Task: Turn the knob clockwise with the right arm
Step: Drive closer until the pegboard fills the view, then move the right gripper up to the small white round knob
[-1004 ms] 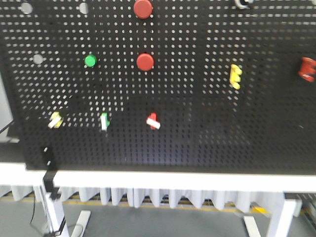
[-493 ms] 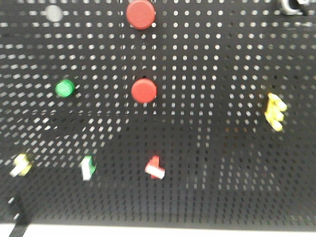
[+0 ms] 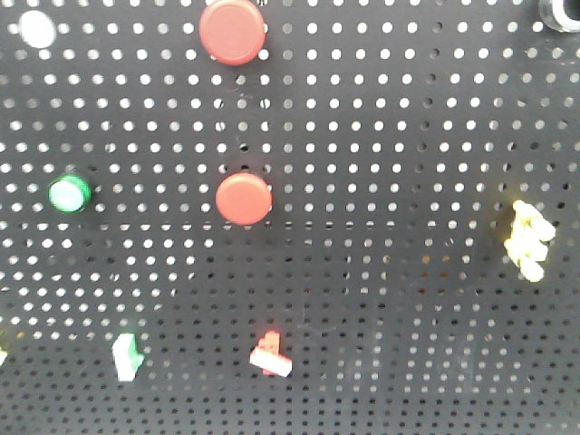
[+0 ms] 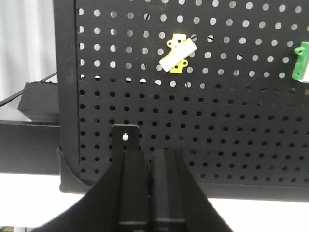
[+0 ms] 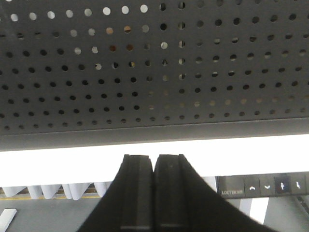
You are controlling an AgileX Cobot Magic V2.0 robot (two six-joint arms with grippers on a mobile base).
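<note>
A black pegboard (image 3: 390, 136) fills the front view. No part on it reads clearly as the knob; a dark round piece (image 3: 562, 13) is cut off by the top right corner. Neither gripper appears in the front view. My right gripper (image 5: 154, 160) is shut and empty, held low in front of the board's bottom edge (image 5: 145, 128) and touching nothing. My left gripper (image 4: 149, 155) is shut and empty, facing the board's lower left corner, below a yellow and white toggle (image 4: 177, 53).
The board carries two red round buttons (image 3: 233, 30) (image 3: 243, 198), a green button (image 3: 68, 194), a red and white switch (image 3: 270, 355), a green and white switch (image 3: 127, 355) and a yellow part (image 3: 527, 239). A white table edge (image 5: 58, 155) and a desk control panel (image 5: 263, 185) lie under the board.
The front view has closed in on the pegboard. Every part looks larger and has spread outward; the table edge and legs have dropped out of the frame.
</note>
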